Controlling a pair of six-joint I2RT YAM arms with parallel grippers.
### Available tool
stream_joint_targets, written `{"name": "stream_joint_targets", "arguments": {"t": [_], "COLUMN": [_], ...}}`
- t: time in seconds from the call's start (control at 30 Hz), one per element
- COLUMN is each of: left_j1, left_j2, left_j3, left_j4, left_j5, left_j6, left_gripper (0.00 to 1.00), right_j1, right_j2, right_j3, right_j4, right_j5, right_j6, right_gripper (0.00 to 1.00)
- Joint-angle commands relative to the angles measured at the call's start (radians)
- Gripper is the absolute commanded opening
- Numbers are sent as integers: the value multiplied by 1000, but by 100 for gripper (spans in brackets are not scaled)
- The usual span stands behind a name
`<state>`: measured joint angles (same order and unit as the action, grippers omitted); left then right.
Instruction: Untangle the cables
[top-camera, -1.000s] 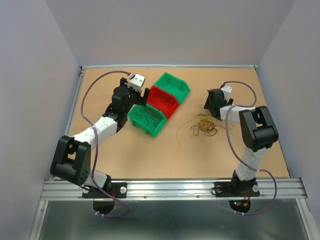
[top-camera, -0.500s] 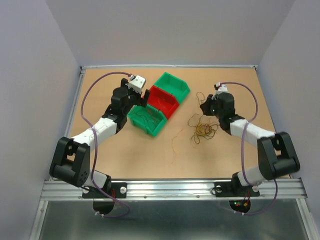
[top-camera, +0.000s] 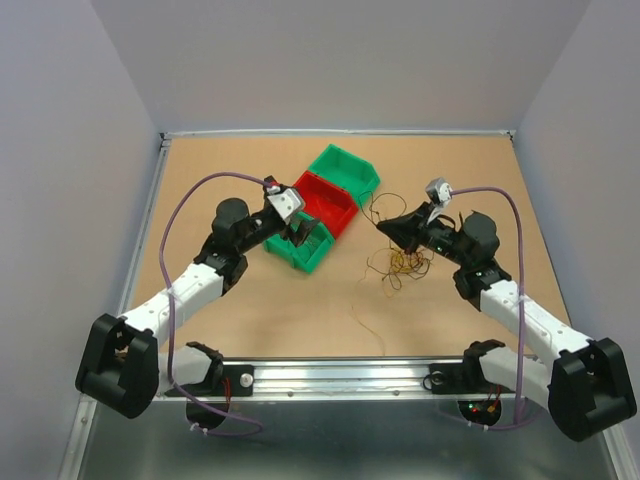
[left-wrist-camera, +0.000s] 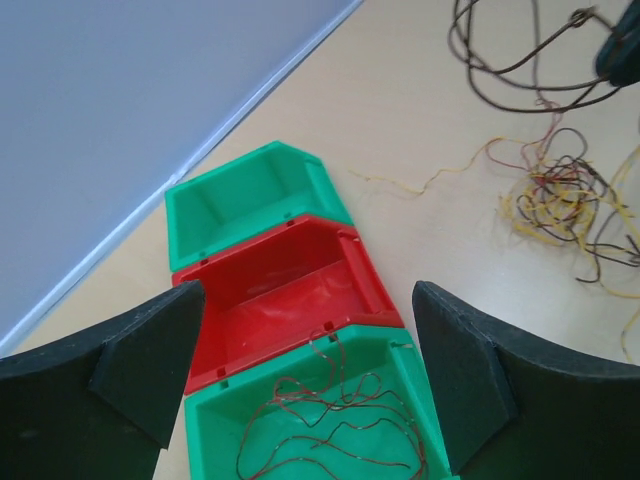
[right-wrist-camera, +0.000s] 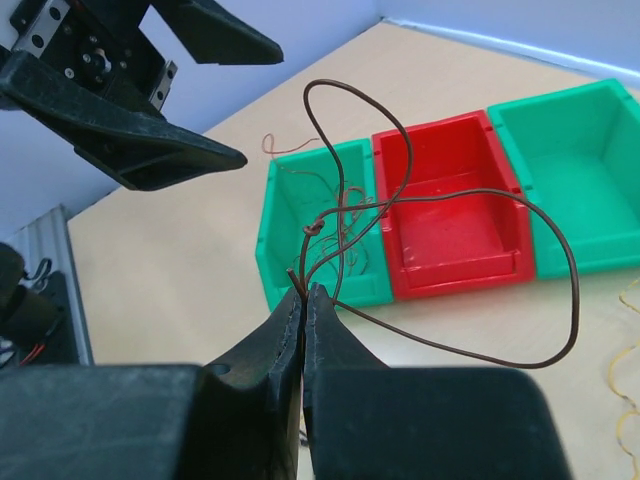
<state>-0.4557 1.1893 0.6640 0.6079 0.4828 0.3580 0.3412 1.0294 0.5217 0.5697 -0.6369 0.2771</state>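
The cables (top-camera: 405, 262) lie as a loose clump of brown, orange and yellowish wire right of the bins; the left wrist view shows the clump (left-wrist-camera: 560, 195) too. My right gripper (top-camera: 385, 228) is raised left of the clump. Its jaws (right-wrist-camera: 303, 292) are shut on one brown wire (right-wrist-camera: 577, 290) that loops in the air right of the bins. Red wire (left-wrist-camera: 330, 420) lies curled inside the near green bin (top-camera: 308, 258). My left gripper (top-camera: 300, 232) hovers over that bin, its fingers (left-wrist-camera: 150, 350) wide open and holding nothing.
A red bin (top-camera: 325, 205) and a far green bin (top-camera: 345, 170) sit in a diagonal row behind the near green one; neither holds anything I can see. One thin loose strand (top-camera: 365, 310) trails toward the table's front edge.
My right gripper shut on a brown wire at the clump, then swung left and up with it. The left arm drew back a little above the near green bin, still open.
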Motion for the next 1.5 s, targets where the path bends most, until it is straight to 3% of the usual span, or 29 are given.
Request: {"name": "stream_joint_targets", "arguments": {"t": [0.0,0.27,0.43,0.8,0.9,0.93,1.07,1.1,1.13,1.27,1.33,1.47], "left_j1": [-14,-28,-52,-130,-175,-185,-236,-244,-247,-229,-218,-215], "left_j2": [-76,-125,-63,61,90,99,89,89,87,40,-23,-115], "left_j3": [-36,-60,-14,42,71,77,66,69,74,86,69,45], "left_j4": [56,53,7,-86,-143,-154,-160,-165,-169,-159,-140,-120], "left_j5": [166,252,345,370,373,375,367,356,344,199,186,135], "left_j6": [39,30,4,48,90,99,137,137,133,72,46,3], "left_gripper": [98,99,99,97,93,90,45,19,0,0,0,0], "right_j1": [12,67,136,235,251,257,271,271,269,271,272,271], "right_j2": [3,58,112,121,129,133,159,169,172,179,202,294], "right_j3": [-15,12,69,92,97,103,120,124,126,120,115,145], "right_j4": [90,70,-7,-59,-62,-62,-67,-65,-67,-65,-65,-62], "right_j5": [-127,-219,-207,-190,-196,-199,-190,-185,-179,-123,-92,-55], "right_j6": [2,-42,-122,-193,-200,-203,-213,-211,-213,-242,-297,-337], "right_gripper": [0,1,1,1,0,1,3,19,26,58,67,70]}}
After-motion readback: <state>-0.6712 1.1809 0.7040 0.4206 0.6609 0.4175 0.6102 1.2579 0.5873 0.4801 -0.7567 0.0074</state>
